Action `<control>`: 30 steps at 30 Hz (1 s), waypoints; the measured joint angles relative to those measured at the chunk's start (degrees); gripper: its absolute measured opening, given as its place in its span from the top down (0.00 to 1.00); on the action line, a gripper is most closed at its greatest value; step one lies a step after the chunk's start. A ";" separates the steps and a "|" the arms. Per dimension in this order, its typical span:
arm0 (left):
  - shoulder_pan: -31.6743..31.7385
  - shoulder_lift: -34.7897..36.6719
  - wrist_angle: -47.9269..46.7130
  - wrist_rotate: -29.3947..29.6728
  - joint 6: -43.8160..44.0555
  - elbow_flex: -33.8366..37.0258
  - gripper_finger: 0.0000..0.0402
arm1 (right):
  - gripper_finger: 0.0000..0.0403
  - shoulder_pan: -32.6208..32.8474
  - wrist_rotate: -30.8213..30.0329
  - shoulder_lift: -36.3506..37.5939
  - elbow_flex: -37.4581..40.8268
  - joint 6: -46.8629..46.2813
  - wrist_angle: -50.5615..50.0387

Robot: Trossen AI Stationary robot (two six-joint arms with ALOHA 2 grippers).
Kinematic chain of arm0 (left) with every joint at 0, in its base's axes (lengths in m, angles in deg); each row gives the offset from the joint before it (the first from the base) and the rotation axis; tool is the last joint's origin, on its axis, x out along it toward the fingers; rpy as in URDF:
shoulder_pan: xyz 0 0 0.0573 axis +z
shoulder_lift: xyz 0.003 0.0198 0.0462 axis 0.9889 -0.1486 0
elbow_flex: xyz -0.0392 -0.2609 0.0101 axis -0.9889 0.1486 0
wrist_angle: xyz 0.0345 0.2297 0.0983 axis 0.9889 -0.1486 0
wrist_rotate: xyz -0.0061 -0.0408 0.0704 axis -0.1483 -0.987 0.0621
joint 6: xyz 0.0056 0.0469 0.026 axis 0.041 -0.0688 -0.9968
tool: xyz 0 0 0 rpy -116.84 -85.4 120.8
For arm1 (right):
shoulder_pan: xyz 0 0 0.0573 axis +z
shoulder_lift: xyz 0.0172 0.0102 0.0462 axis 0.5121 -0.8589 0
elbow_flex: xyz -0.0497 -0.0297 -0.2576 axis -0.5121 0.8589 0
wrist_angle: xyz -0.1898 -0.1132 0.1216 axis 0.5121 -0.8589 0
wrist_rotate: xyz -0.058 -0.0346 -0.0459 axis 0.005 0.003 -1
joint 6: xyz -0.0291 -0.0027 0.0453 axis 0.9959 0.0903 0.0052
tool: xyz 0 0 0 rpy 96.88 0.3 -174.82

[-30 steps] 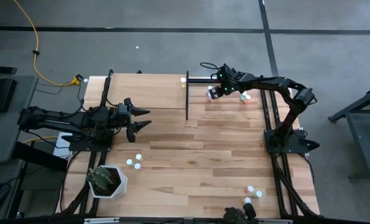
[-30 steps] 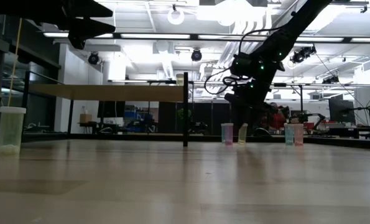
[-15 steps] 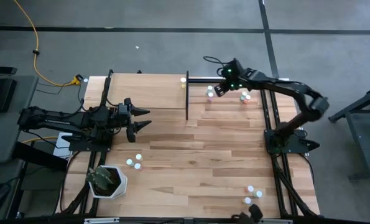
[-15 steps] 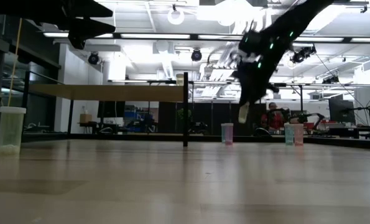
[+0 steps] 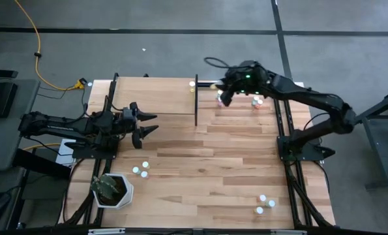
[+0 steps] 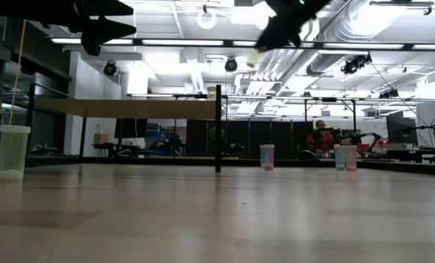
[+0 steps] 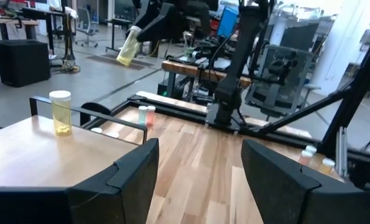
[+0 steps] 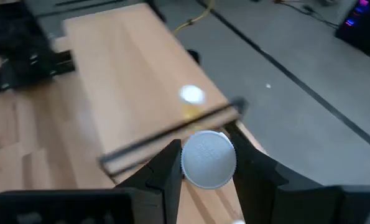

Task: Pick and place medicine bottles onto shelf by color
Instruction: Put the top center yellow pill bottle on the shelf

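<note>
Surface (image 5: 207, 170): striped light-wood planks, black frame rails along both sides.

Shelf (image 5: 151, 94): plain wood board on black posts, raised over the far left part of the surface. One yellow bottle (image 7: 60, 112) with a white cap stands upright near its far right corner.

Right arm: reaches in from the right rail and across toward the shelf's right end. Right gripper (image 5: 221, 93) is lifted high, its jaws pinching a yellowish white-capped bottle (image 8: 208, 159); in the left wrist view that bottle hangs tilted in the air. The right wrist view looks down past the cap onto the shelf corner and the yellow bottle standing there.

Left arm: waits high over the left side of the surface. Left gripper (image 5: 143, 125) has jaws spread with nothing between them.

Loose bottles: two by the far right rail (image 5: 255, 101), one just beside the lifted gripper, three near the white plant pot (image 5: 112, 190), three at the near right (image 5: 265, 203).
</note>
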 joint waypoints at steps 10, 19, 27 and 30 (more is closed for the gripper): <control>-0.04 0.00 0.27 -0.15 0.49 0.00 0.45 | 0.73 6.09 -0.06 -19.45 -20.49 6.84 -10.11; -0.04 0.00 0.14 -0.17 0.27 0.00 0.45 | 0.73 5.72 -0.52 -28.70 -27.86 8.22 -13.68; -0.04 0.00 0.12 -0.17 0.27 0.00 0.45 | 0.73 4.71 -2.79 -30.96 -28.22 8.01 -14.23; -0.04 -0.01 0.12 -0.17 0.27 0.00 0.45 | 0.73 4.07 -3.13 -31.07 -28.22 7.95 -14.49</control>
